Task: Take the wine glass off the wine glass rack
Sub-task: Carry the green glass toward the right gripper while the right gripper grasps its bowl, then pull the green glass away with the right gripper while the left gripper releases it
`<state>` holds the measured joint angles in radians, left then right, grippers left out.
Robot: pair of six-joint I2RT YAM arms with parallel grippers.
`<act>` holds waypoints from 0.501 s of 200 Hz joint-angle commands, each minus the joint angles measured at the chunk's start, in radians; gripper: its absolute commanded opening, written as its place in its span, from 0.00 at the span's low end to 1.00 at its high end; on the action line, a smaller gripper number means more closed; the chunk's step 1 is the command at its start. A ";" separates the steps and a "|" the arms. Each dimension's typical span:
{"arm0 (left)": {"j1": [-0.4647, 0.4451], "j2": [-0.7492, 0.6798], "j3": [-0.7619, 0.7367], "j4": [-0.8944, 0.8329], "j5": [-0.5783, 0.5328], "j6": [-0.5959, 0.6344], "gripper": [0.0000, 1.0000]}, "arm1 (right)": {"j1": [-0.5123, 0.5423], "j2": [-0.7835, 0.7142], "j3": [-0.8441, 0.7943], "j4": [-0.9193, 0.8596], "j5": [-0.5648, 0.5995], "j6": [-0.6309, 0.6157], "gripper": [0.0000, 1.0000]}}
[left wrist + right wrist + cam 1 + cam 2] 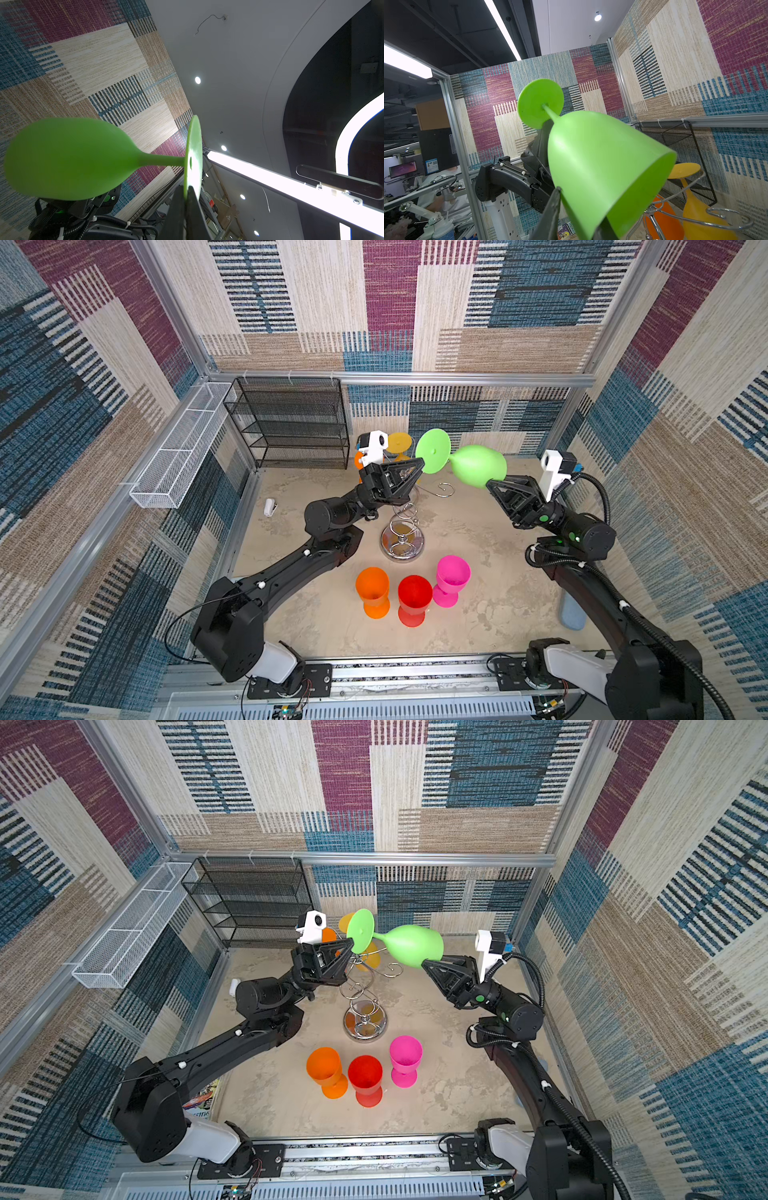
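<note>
Left gripper pinched the foot of the green wine glass; right gripper straddled its rim, grip unclear. Wine glass rack, at its twelve o'clock, held a yellow glass.

Bright even overhead light, soft shadows, top views bowing toward 3 and 9 o'clock, light strip glaring in left wrist view, wine glass blurred there

No text was readable. A colourful printed booklet carried large lettering, but it was too blurred and cut off to make out. A blue wall poster outside the cell had print too small to read.
</note>
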<state>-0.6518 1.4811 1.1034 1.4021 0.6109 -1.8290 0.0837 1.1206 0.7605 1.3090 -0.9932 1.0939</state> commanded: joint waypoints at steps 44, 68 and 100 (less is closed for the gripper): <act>-0.002 0.013 0.016 0.008 0.034 0.014 0.22 | 0.002 -0.035 0.008 -0.051 0.009 -0.041 0.07; -0.002 0.015 0.014 0.008 0.030 0.018 0.36 | 0.002 -0.058 0.017 -0.127 0.029 -0.077 0.02; -0.002 0.020 0.012 0.008 0.030 0.029 0.45 | 0.003 -0.084 0.086 -0.386 0.074 -0.182 0.00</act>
<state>-0.6552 1.4986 1.1122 1.3823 0.6319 -1.8290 0.0856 1.0534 0.8001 1.1316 -0.9703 1.0065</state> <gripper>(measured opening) 0.448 0.070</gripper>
